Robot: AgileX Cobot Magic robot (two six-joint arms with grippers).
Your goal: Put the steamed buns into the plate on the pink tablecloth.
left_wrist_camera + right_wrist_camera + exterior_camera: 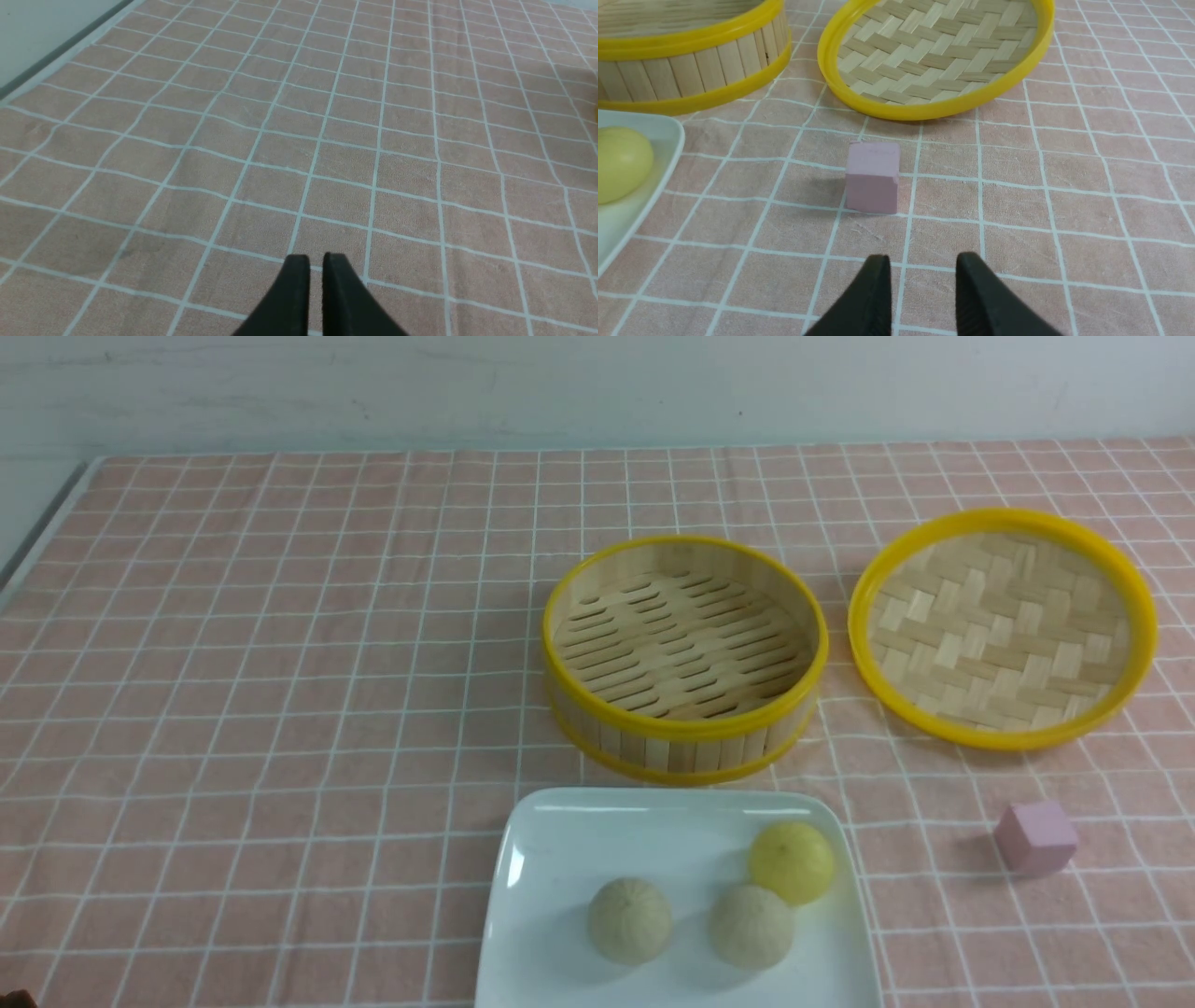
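Note:
Three steamed buns lie on the white square plate [579, 840] at the near middle of the pink tablecloth [280, 663]: two beige-grey ones [629, 921] [752, 926] and a pale yellow one [792, 861]. The yellow bun [619, 163] and the plate's rim [668, 140] also show in the right wrist view. Neither gripper shows in the front view. My left gripper [316, 256] is shut and empty over bare cloth [327, 140]. My right gripper [923, 257] is a little open and empty, low over the cloth, near side of the pink cube.
An empty bamboo steamer basket [681, 742] stands just behind the plate, and also shows in the right wrist view [691, 65]. Its woven lid [1004, 625] [934, 51] lies to the right. A small pink cube [1036, 838] [872, 177] sits right of the plate.

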